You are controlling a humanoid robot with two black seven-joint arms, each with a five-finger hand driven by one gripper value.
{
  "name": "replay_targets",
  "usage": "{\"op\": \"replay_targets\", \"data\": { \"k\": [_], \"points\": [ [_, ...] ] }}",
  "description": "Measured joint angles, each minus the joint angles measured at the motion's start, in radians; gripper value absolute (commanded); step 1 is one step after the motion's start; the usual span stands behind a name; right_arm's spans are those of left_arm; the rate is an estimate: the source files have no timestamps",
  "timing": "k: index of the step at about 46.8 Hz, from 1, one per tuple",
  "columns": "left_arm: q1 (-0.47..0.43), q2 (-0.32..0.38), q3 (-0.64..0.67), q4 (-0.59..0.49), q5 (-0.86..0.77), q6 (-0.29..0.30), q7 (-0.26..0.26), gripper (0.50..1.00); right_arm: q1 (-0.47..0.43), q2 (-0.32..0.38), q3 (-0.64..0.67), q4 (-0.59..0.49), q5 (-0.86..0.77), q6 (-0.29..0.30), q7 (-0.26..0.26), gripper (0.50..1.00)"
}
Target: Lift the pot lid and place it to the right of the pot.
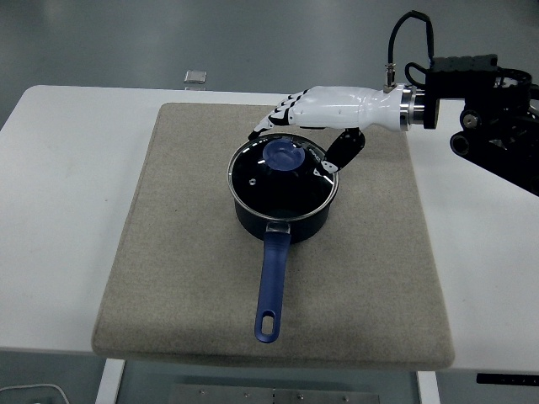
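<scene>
Nearest us, the long blue handle (272,284) of the dark blue saucepan (283,215) points straight toward the near edge of the grey felt mat (168,278), which covers most of the white table (59,210). That sets the pot's long axis running near to far, so the handle stays clear of anything we do from the right.

The pot sits a little beyond the mat's middle, and the round glass lid with a steel rim (283,176) is on it, untouched. Its blue knob (284,155) lies toward the far side of the lid.

Our white right hand (316,114) hangs at the lid's far right rim, fingers (271,116) spread and holding nothing, the dark thumb (344,147) dropped beside the rim. The knob lies nearer and to the left of the palm, just below the fingers, so we judge the coming reach as a short move down and toward the near edge.

Bare mat lies between the pot and the mat's right edge, room enough for the lid.

Beyond the mat, a small grey square object (195,77) rests at the table's far edge. Our left arm is not in view.
</scene>
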Motion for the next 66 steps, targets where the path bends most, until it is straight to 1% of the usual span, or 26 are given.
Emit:
{"op": "replay_targets", "data": {
  "k": [12, 18, 23, 31, 37, 62, 66],
  "points": [
    [0.001, 0.0, 0.0, 0.0, 0.0, 0.0, 0.0, 1.0, -0.005, 0.001, -0.008, -0.005, -0.023, -0.032, 0.0, 0.909],
    [0.0, 0.0, 0.0, 0.0, 0.0, 0.0, 0.0, 1.0, -0.005, 0.002, -0.032, -0.008, -0.036, -0.067, 0.0, 0.909],
    [0.0, 0.0, 0.0, 0.0, 0.0, 0.0, 0.0, 1.0, -0.004, 0.003, -0.039, -0.009, -0.038, -0.075, 0.0, 0.909],
    [0.0, 0.0, 0.0, 0.0, 0.0, 0.0, 0.0, 1.0, -0.008, 0.022, -0.041, -0.015, -0.061, -0.101, 0.0, 0.909],
    [0.001, 0.0, 0.0, 0.0, 0.0, 0.0, 0.0, 1.0, -0.011, 0.024, -0.043, -0.017, -0.081, -0.123, 0.0, 0.909],
    [0.0, 0.0, 0.0, 0.0, 0.0, 0.0, 0.0, 1.0, 0.0, 0.023, -0.044, -0.037, -0.104, -0.135, 0.0, 0.909],
    [0.0, 0.0, 0.0, 0.0, 0.0, 0.0, 0.0, 1.0, 0.0, 0.036, -0.044, -0.037, -0.104, -0.135, 0.0, 0.909]
  ]
}}
